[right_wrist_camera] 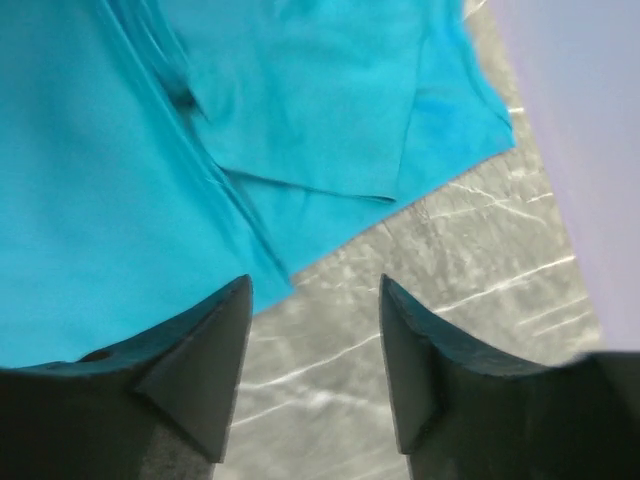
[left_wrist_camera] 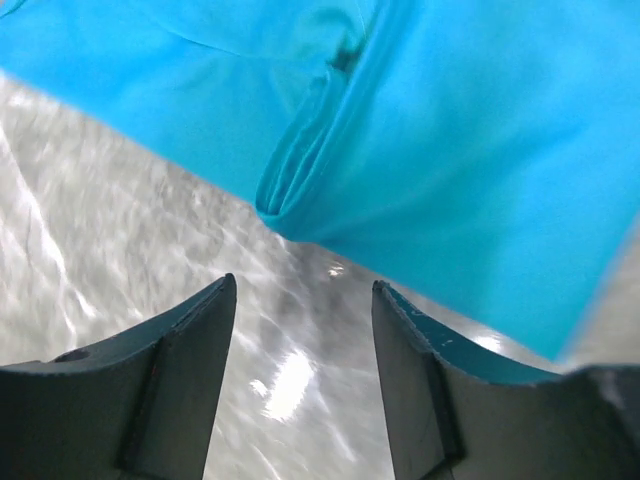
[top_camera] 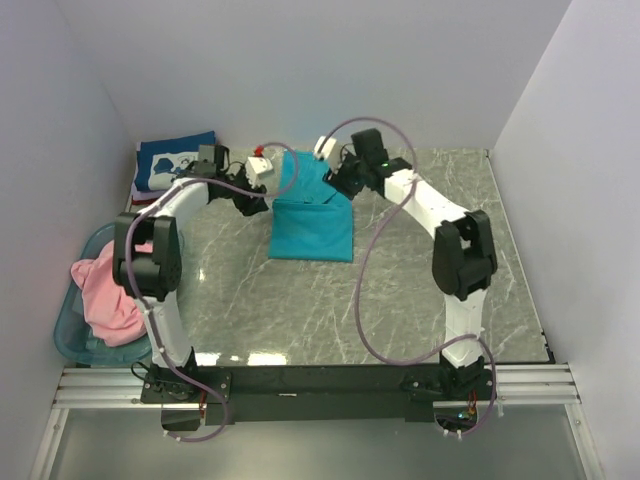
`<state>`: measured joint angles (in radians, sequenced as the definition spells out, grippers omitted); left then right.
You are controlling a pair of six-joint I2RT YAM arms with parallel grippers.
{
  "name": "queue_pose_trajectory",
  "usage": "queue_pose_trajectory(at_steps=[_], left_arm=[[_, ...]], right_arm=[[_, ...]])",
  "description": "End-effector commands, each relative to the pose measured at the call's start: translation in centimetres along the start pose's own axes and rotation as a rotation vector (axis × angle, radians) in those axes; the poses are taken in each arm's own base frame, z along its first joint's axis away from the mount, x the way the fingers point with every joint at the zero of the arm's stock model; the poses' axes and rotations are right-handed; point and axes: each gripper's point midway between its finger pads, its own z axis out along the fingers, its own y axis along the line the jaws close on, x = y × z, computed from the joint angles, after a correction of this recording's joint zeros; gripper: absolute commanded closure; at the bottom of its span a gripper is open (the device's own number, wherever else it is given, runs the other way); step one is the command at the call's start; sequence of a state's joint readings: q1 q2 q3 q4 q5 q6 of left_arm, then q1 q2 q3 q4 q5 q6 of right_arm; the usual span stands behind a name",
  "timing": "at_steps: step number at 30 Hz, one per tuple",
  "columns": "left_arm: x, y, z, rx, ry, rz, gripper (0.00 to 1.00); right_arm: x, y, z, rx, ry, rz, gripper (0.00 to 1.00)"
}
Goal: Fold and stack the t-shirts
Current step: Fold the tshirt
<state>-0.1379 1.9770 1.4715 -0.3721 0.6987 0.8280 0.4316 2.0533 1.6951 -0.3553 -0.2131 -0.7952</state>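
A teal t-shirt lies partly folded on the marble table, its lower part a neat rectangle and a narrower strip reaching back. My left gripper is open and empty just left of its upper edge; the left wrist view shows the teal cloth ahead of the open fingers. My right gripper is open and empty at the shirt's upper right; the right wrist view shows the teal shirt with a folded sleeve. A navy shirt with white print lies folded at the back left. A pink shirt sits in the basket.
A translucent light-blue basket stands on the table at its left edge. A red edge shows under the navy shirt. White walls close in at the back and both sides. Grey marble table spreads in front and right of the shirt.
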Motion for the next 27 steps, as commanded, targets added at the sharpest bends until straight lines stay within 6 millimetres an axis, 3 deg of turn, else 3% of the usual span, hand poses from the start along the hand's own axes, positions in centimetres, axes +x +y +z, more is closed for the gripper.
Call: queue_pose_trajectory(at_steps=[1,3,4,8,12,14,16,22,27], left_arm=[[-4.7,-1.9,-3.2,0.029,-0.128,-0.316,0.39],[-5.0,-3.6,-3.2,0.1,-0.154,-0.425,0.35],[-4.7,-4.4,-2.7,0.113,-0.162,-0.563,0.36],[-2.9,-6.0,-1.3,0.138,-0.146,-0.837,0.39],[-2.6,-7.8,-0.7,0.225,-0.168,-0.944,0.5],[-2.2,-8.8,-0.3,0.272,-0.177,-1.014,0.51],[-0.9,-9.7,0.5,0.295,-0.144,-1.105,0.59],[3.5,-12.7,2.7,0.357,-0.027,-1.313,0.68],[7.9,-15.1,3.3,0.307,0.078,-1.476,0.79]], right_arm=[[-5.7,0.5,-6.8,-0.089,-0.137,0.271,0.41],[-5.7,2.9,-7.0,-0.186,-0.126,0.417,0.47],[-5.6,4.6,-6.9,-0.259,-0.126,0.475,0.49],[-4.7,8.4,-5.8,-0.399,-0.095,0.682,0.57],[-3.7,10.4,-4.2,-0.475,-0.069,0.779,0.62],[-2.3,11.6,-3.1,-0.499,-0.031,0.839,0.62],[-1.1,12.6,-2.4,-0.536,-0.008,0.885,0.63],[2.7,15.9,-0.3,-0.612,0.092,1.032,0.67],[6.1,17.6,0.7,-0.623,0.179,1.117,0.7]])
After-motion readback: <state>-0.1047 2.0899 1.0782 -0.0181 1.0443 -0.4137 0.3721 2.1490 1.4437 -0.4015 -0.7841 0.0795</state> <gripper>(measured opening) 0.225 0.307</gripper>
